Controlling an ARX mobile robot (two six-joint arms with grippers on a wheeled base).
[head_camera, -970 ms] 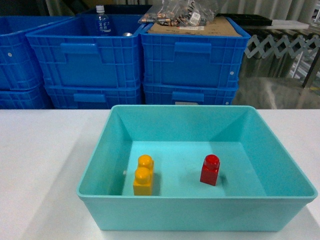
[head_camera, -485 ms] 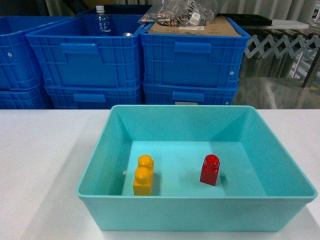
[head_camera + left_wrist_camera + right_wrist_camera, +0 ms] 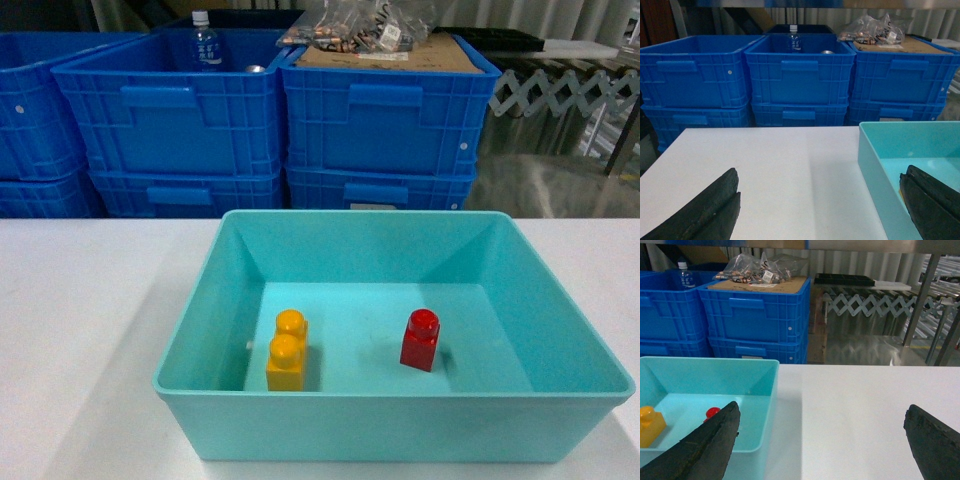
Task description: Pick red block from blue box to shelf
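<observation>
The left gripper [image 3: 817, 210], seen only from its own wrist camera, has its two black fingers [image 3: 710, 210] spread wide, one over the bare white tabletop [image 3: 770, 170] and the other over the near-left corner of the light turquoise rectangular plastic box [image 3: 395, 425]; nothing lies between them and they touch nothing that shows. The right gripper [image 3: 822, 447] is likewise wide apart and holds nothing, its left finger above the box's front rim and its right finger over bare table.

The small red plastic brick with a single round stud [image 3: 420, 340] stands upright on the floor of the box, right of centre. Well apart to its left, nearer the front wall, stands a yellow two-stud brick [image 3: 287, 351]. In the right wrist view the red brick [image 3: 713, 412] peeks out just behind the gripper's left finger.

The box sits on the white table, near the front edge. Beyond the table's far edge stand stacked dark blue ribbed plastic crates [image 3: 170, 125]; one holds a clear bottle [image 3: 203, 42], another carries clear bags on cardboard [image 3: 365, 25]. To the far right are a folding metal lattice [image 3: 875, 305] and steel uprights [image 3: 922, 290].
</observation>
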